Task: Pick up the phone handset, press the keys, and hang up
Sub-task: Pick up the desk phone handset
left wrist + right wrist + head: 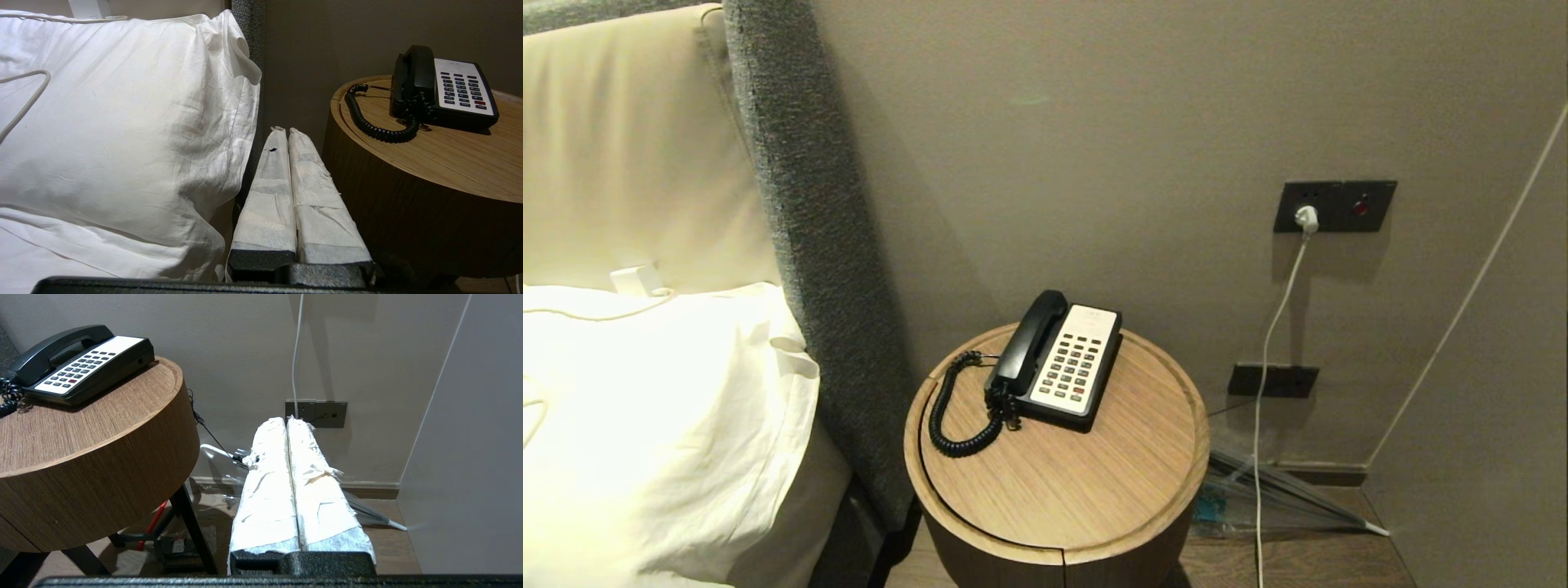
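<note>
Overhead, from the head view, the round wooden bedside table (1094, 482) carries a black desk phone with a cream-white faceplate (1072, 367), set toward the table's back edge, nearer the wall. The long, curved, glossy black phone handset (1027, 343) lies in its cradle along the phone's left side, its long axis running from the table's middle back toward the wall, leaning slightly right at the far end. The small grey keys in rows, with one red one (1072, 369), sit just right of it. The black coiled cord (952, 408) loops from the handset's near end toward the table's left edge. Left of the table are a grey fabric headboard (809, 245) and a white pillow (662, 425). Neither arm shows.

Next, the left wrist view: the left gripper (282, 131), its white-wrapped fingers (267, 196) pressed together and holding nothing, sits low between the pillow and the table's side, well apart from the handset (413, 71).

Lastly, the right wrist view: the right gripper (287, 419) is likewise closed and empty, below the tabletop beside the table's right side, pointing at a dark wall socket (316, 413). The handset (55, 345) lies along the phone's far side.
</note>
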